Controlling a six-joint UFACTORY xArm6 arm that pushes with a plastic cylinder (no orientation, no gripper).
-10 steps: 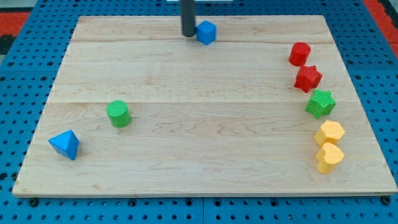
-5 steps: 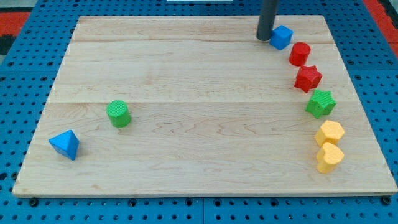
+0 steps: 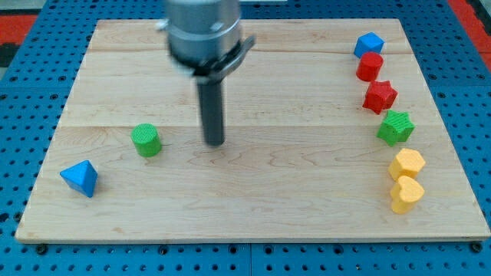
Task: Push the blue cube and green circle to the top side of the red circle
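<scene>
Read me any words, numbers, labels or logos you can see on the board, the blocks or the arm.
None: no text, number, label or logo can be read anywhere in the view.
The wooden board is plain wood grain.
The blue cube, green circle and red circle carry no marks.
The rod ending in my tip shows no lettering.

Blue cube point(image 3: 369, 44), red circle point(image 3: 370, 67), green circle point(image 3: 146, 140), pale striped wooden board point(image 3: 253, 199), blue pegboard point(image 3: 31, 115).
</scene>
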